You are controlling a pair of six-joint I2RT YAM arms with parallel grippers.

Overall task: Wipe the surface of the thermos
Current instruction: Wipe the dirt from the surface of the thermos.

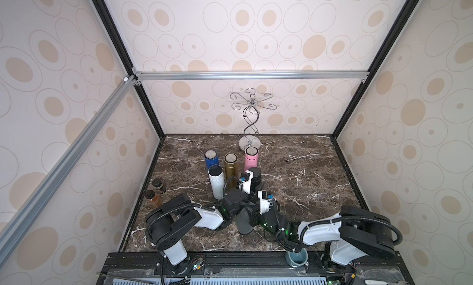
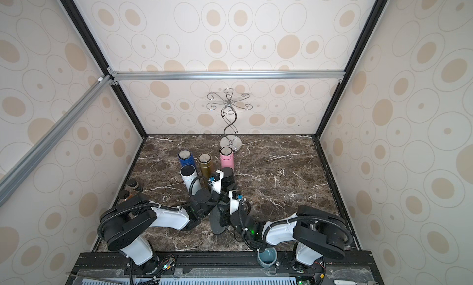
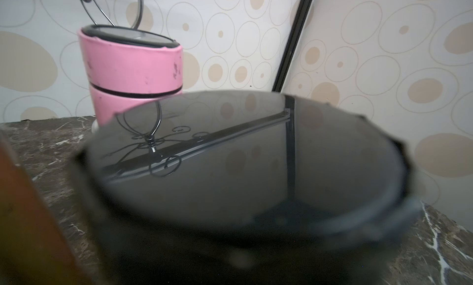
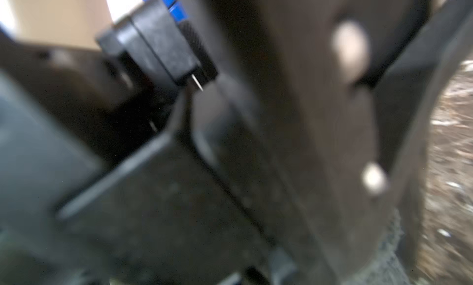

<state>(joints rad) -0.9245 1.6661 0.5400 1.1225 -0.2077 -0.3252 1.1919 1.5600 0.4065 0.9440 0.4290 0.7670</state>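
The black thermos (image 1: 256, 176) (image 2: 227, 175) stands out from the group of flasks, just in front of the pink one. Its glossy lid (image 3: 230, 155) fills the left wrist view. My left gripper (image 1: 252, 187) (image 2: 225, 186) is shut on its body below the lid; the fingers are hidden. My right gripper (image 1: 252, 210) (image 2: 225, 212) is shut on a dark grey cloth (image 1: 244, 219) (image 2: 218, 219), which hangs against the lower side of the thermos. The right wrist view shows the blurred dark housing of my left gripper (image 4: 307, 117) and a fringe of cloth (image 4: 391, 258).
A pink thermos (image 1: 250, 157) (image 3: 133, 73), a gold one (image 1: 231, 163), a blue one (image 1: 211, 159) and a white one (image 1: 216, 180) stand close behind and to the left. A chrome hook stand (image 1: 249, 122) rises at the back. Two amber bottles (image 1: 158, 185) sit by the left wall.
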